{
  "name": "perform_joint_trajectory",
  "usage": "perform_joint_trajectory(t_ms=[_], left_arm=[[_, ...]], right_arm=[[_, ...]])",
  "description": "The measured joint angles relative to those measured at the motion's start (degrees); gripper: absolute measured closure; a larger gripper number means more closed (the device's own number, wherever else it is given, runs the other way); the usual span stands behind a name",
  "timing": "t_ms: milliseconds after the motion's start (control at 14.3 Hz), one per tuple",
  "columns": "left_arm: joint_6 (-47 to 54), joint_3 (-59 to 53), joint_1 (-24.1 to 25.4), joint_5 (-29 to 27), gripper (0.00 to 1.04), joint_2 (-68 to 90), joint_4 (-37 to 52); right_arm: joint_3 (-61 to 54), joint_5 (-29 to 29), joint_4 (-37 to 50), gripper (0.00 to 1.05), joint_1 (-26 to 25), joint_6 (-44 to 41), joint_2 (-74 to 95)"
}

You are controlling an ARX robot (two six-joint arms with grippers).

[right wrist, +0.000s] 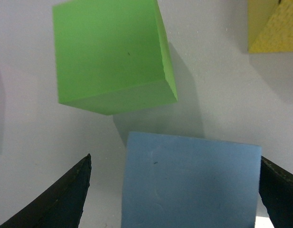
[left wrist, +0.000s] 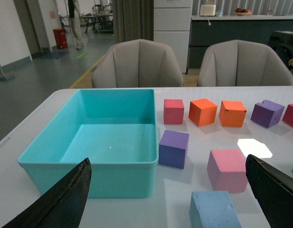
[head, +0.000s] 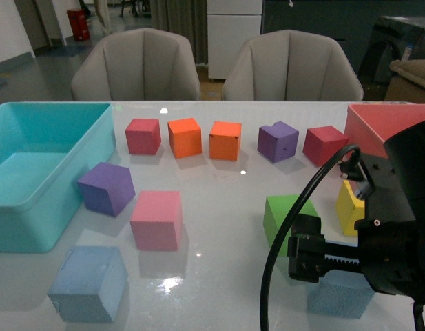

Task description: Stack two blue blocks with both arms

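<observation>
The right blue block [head: 339, 298] sits on the white table [head: 219, 276] at about 5 o'clock from the table's middle, partly hidden in the front view by the right arm [head: 398, 227], which reaches over it from the right edge with a black cable [head: 281, 227] looping in front. The right wrist view shows the right gripper [right wrist: 174, 160] here: its two black fingers [right wrist: 65, 199] are spread wide and stand on either side of this block [right wrist: 189, 183], with bare table visible beside one finger; whether the other touches the block I cannot tell. A green cube [head: 288, 217] lies at 11 o'clock from the block and a yellow cube [head: 350, 207] at 12 o'clock. The left blue block [head: 88, 283] rests at about 7 o'clock on the table, well apart from the first. The left gripper [left wrist: 168, 161] shows only in the left wrist view, spread wide and held above the table, gripping nothing, with that block [left wrist: 213, 209] low between its fingers. A pink cube [head: 157, 219] lies at 1 o'clock from the left block, a purple cube [head: 105, 187] at 12 o'clock, and a turquoise bin [head: 12, 221] at 10 o'clock. A row of red, orange and purple cubes lines the far side, before two grey chairs [head: 136, 65].
</observation>
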Motion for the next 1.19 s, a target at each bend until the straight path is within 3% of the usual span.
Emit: perform_joint_trajectory(t_ms=[210, 421, 561, 841, 1192], left_arm=[[0.0, 0.0, 0.0, 0.0, 0.07, 0.0, 0.0], [0.0, 0.0, 0.0, 0.0, 0.07, 0.0, 0.0], [0.0, 0.0, 0.0, 0.0, 0.07, 0.0, 0.0], [0.0, 0.0, 0.0, 0.0, 0.07, 0.0, 0.0], [0.0, 0.0, 0.0, 0.0, 0.07, 0.0, 0.0]], right_arm=[[0.0, 0.0, 2.6, 0.06, 0.3, 0.0, 5.2], [-3.7, -0.4, 2.3, 0.42, -0.6, -0.1, 1.7], [-4.3, -1.5, -0.7, 0.56, -1.6, -0.6, -8.1], [6.5, 1.3, -6.1, 0.59, 2.1, -1.8, -12.3], [35.0, 3.0, -15.2, 0.59, 7.1, -5.0, 10.7]])
